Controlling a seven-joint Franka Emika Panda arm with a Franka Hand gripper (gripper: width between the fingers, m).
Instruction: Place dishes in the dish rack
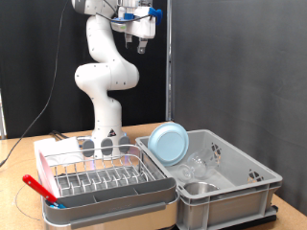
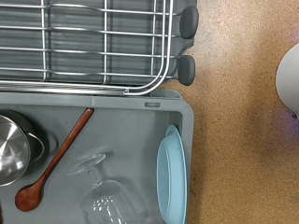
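The light-blue plate [image 1: 170, 144] stands on edge against the wall of the large grey bin [image 1: 251, 178]; it also shows in the wrist view [image 2: 173, 177]. The small steel bowl [image 1: 199, 189] lies in the bin, and shows in the wrist view [image 2: 13, 149] too. Clear glass pieces [image 1: 200, 163] lie beside it, among them a stemmed glass on its side [image 2: 101, 191]. The wire dish rack [image 1: 101, 177] in its grey tray stands at the bin's left, with no dishes on it; it also shows in the wrist view [image 2: 84, 47]. My gripper [image 1: 140, 45] hangs high above both, holding nothing.
A thin orange-brown wooden spoon [image 2: 56, 161] lies in the bin between bowl and glass. A red utensil [image 1: 38, 184] rests at the rack's left end. The arm's white base [image 1: 106, 134] stands behind the rack. A black curtain hangs behind.
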